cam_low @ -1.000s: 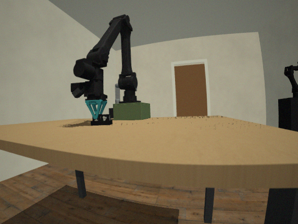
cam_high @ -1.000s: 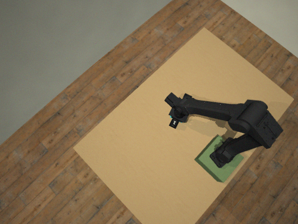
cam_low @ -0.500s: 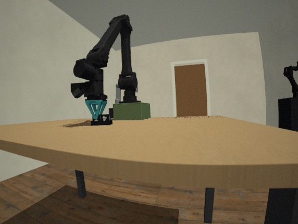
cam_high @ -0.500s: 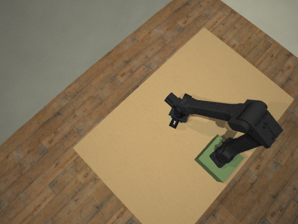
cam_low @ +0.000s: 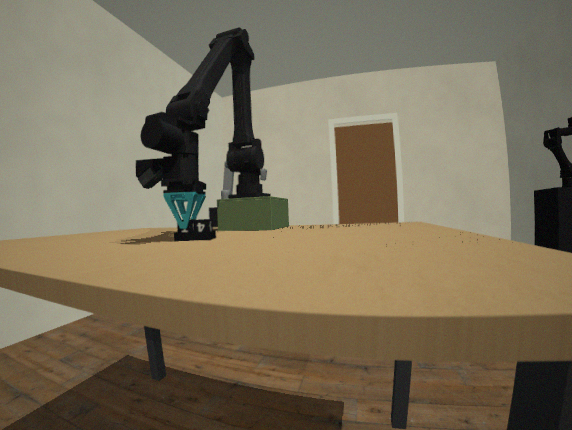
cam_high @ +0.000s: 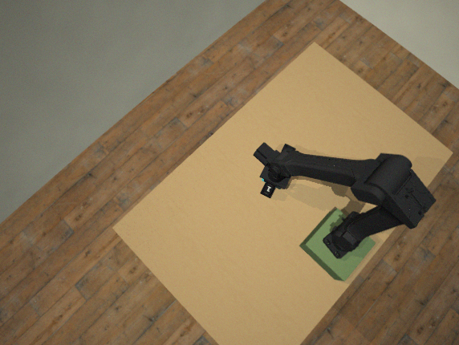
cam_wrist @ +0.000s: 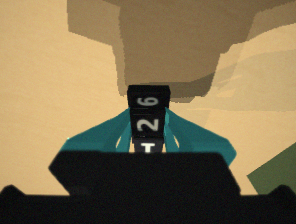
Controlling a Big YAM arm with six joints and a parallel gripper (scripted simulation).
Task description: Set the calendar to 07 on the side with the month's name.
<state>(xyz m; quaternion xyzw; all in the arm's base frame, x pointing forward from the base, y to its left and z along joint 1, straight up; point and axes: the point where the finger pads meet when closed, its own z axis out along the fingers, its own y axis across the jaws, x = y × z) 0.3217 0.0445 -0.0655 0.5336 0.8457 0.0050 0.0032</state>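
Tabletop: pale tan (cam_high: 225,225) (cam_low: 320,270) (cam_wrist: 40,75), dark legs under it, wooden floor (cam_high: 144,132) (cam_low: 285,370) around.
Room: off-white walls; from outside I see a brown door (cam_low: 367,172) at the far side and another dark arm (cam_low: 554,142) at far right.
Green block (cam_high: 348,270) (cam_low: 250,215) (cam_wrist: 280,172): on the tabletop, carrying my arm's foot.
Tray (cam_high: 266,196) (cam_low: 194,237) (cam_wrist: 148,89): black, down on the tabletop beneath my claw (cam_high: 274,175) (cam_low: 185,229) (cam_wrist: 148,119), left of the block in the exterior view.
Cubes: the 2-topped cube (cam_wrist: 148,125) sits beside the 1-topped cube (cam_high: 268,188) (cam_low: 202,227) (cam_wrist: 148,146); whether both are fully seated, I can't tell.
Claw: partly open, fingers closed against the 2-topped cube's sides.

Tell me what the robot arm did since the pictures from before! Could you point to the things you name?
Nothing visibly changed. The arm (cam_high: 329,164) (cam_low: 215,70) and the gripper (cam_high: 274,176) (cam_low: 184,230) (cam_wrist: 147,112) look the same as before, and the gripper is now shut on the cube with the 2 (cam_wrist: 148,124). The other black cube (cam_high: 268,188) (cam_low: 202,228) (cam_wrist: 147,146) and the green block (cam_high: 317,253) (cam_low: 250,215) (cam_wrist: 280,175) stayed put too.
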